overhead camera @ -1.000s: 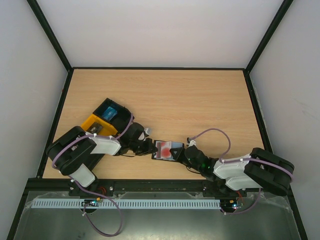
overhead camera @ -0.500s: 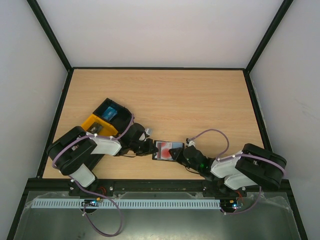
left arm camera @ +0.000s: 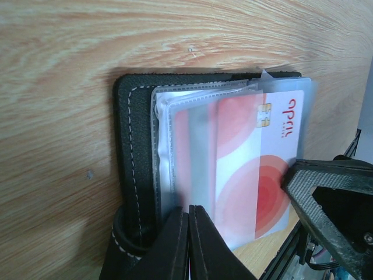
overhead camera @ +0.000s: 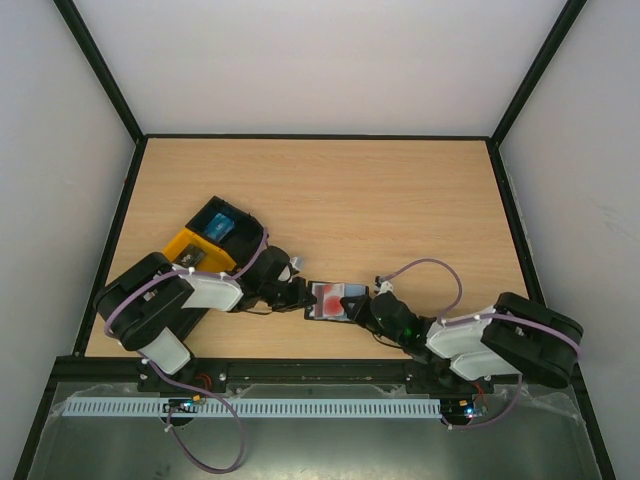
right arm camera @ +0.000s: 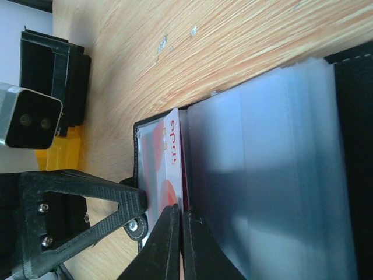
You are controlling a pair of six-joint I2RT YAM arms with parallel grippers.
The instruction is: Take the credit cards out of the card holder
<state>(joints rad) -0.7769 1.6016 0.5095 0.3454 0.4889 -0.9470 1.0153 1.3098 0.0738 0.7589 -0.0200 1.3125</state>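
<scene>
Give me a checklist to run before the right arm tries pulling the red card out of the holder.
1. Red-and-white card sticks out past its clear sleeve: ok.
2. Left fingers shut over the card holder's edge: ok.
3. Right fingers shut at the card's edge: ok.
4. Card really pinched between them: cannot tell.
5. Holder lying open and flat on the table: ok.

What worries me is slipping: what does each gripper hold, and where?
Left gripper pinches the card holder by its sleeve edge; right gripper seems to pinch the red card by its exposed edge.
</scene>
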